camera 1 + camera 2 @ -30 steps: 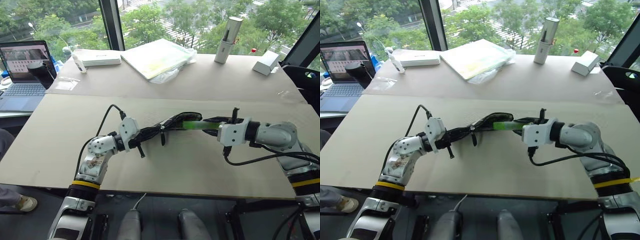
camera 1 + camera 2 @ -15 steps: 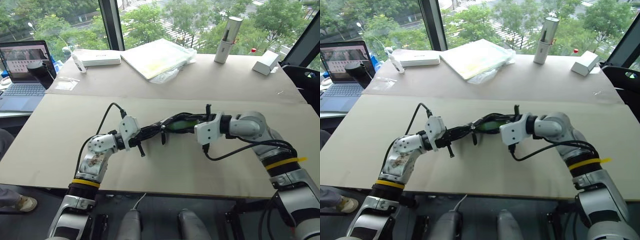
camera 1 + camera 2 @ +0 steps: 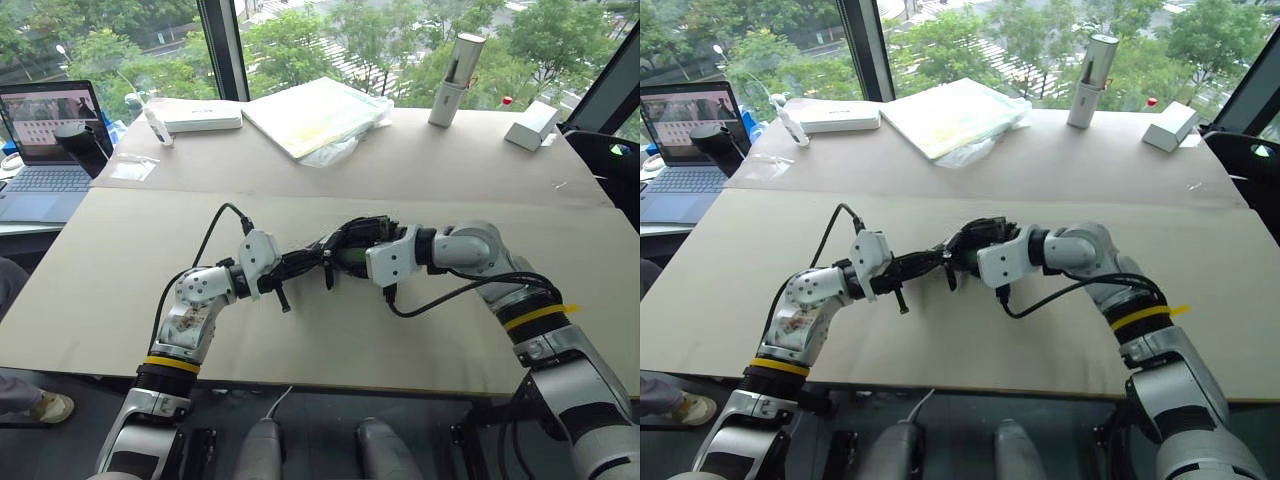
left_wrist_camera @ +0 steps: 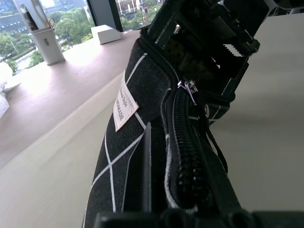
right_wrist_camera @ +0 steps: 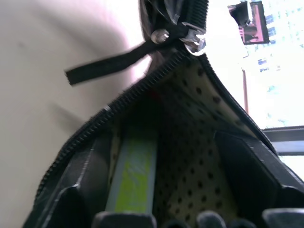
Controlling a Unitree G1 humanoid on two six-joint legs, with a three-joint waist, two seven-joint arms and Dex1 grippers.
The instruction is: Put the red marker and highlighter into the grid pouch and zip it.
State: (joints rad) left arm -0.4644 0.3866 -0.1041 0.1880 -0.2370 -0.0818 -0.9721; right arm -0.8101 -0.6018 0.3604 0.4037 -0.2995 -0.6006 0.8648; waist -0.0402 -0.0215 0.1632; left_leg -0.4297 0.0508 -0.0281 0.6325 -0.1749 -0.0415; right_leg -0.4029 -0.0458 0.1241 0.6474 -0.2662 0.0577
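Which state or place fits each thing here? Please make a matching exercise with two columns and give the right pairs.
Things:
1. highlighter
2. grid pouch
3. laptop
4. left claw

States or places:
A. shut on the pouch's end
B. lying inside the open pouch
C. at the table's far left edge, screen lit
D. held above the table, zipper open

Pairs: 1-B, 2-D, 3-C, 4-A

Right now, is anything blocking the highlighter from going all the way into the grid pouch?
Nothing visible blocks it. The highlighter already lies inside the open grid pouch, between the right gripper's spread jaws, with the dotted lining beyond it unobstructed.
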